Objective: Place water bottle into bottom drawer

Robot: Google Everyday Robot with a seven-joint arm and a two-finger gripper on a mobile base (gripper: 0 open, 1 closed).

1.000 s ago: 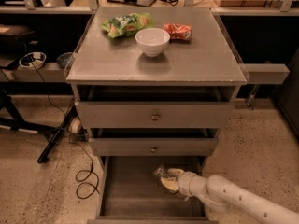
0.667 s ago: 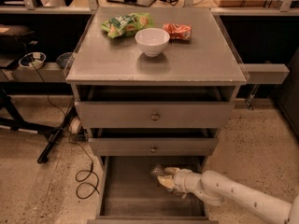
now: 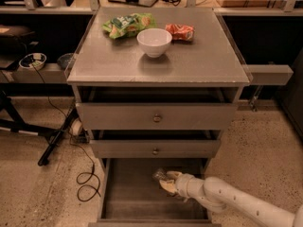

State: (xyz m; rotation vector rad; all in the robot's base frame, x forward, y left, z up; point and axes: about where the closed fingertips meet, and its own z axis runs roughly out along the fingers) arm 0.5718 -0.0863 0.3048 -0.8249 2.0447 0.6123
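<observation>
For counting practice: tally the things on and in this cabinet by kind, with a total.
Snack bags: 2, green bag and orange-red bag
Bowl: 1
Bottle: 1, at the gripper in the bottom drawer
Total: 4

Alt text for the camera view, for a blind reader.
A robot arm's gripper holds a clear plastic water bottle inside the open grey metal bottom drawer. On the cabinet top sit a white bowl, a green snack packet and an orange-red snack packet.

arm [image 3: 236, 200] reaches in from lower right; gripper [image 3: 166, 182] low, clasping water bottle [image 3: 158, 175]
</observation>
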